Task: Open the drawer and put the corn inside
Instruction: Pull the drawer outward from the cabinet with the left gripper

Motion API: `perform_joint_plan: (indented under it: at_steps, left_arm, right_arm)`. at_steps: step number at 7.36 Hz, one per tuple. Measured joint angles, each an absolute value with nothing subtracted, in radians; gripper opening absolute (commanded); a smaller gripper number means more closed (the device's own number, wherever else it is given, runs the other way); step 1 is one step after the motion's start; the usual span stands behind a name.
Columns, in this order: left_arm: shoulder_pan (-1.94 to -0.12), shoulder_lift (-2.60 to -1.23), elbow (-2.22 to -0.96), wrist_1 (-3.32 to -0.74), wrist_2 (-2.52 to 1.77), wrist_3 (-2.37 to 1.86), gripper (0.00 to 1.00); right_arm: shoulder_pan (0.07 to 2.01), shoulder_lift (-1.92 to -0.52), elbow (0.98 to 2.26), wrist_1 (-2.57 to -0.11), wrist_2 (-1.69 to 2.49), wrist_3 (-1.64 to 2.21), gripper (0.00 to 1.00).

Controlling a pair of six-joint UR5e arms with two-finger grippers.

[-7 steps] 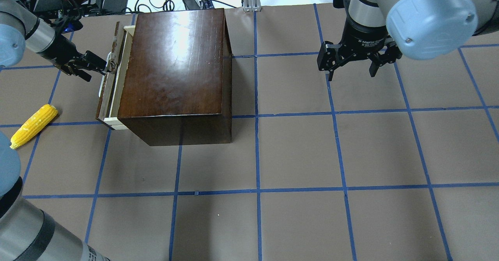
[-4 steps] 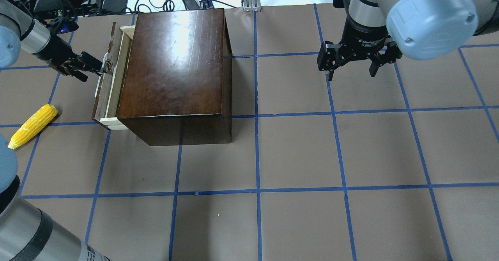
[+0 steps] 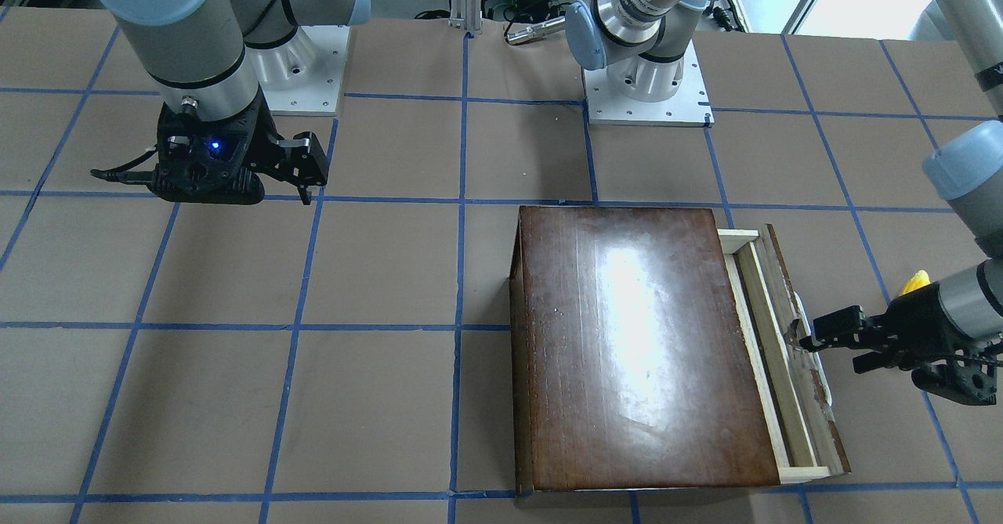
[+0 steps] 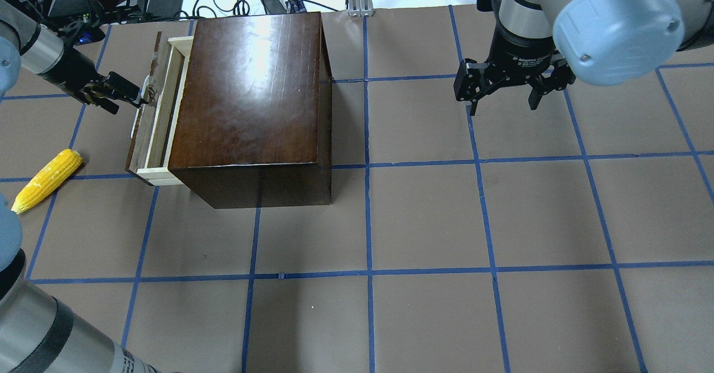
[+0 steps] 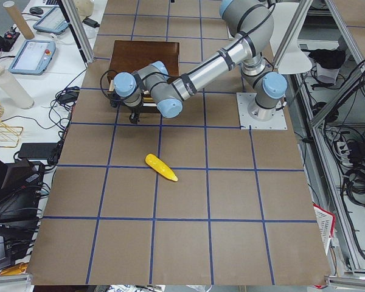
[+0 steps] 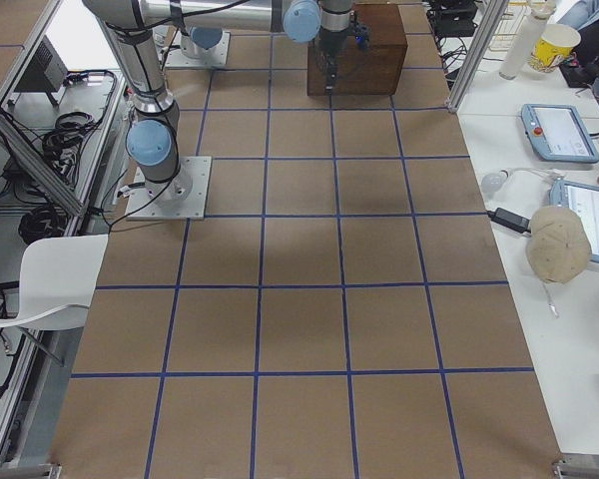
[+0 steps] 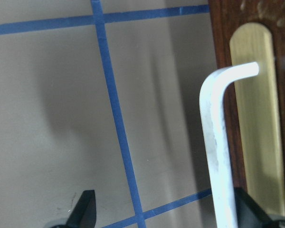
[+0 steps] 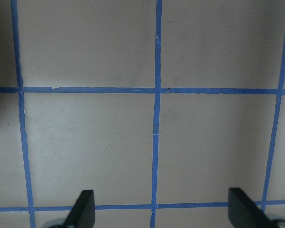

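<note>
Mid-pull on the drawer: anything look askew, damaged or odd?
Nothing spilled or broken. One oddity: the left gripper is open, one finger hooked behind the handle rather than pinching it. The drawer is only partly out of the box, its front panel scuffed. The corn lies on the table.

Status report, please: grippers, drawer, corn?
Left gripper open, straddling handle. Right gripper open, over table. Drawer partly open. Corn on table, outside drawer.

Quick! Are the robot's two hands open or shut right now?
Left gripper: open, one finger against the drawer handle.
Right gripper: open, holding nothing.
</note>
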State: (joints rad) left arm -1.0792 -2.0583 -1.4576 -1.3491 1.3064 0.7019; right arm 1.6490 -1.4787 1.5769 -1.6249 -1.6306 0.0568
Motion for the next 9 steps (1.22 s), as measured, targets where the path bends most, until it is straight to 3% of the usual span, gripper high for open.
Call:
perform_joint_plan:
  at_steps: [9]
  left_arm:
    - [-1.055,-2.075,-1.442,-1.35,1.31,0.752,1.0]
  right_arm:
    - [1.649,-1.478,1.577,-1.625,-1.631,0.057,1.0]
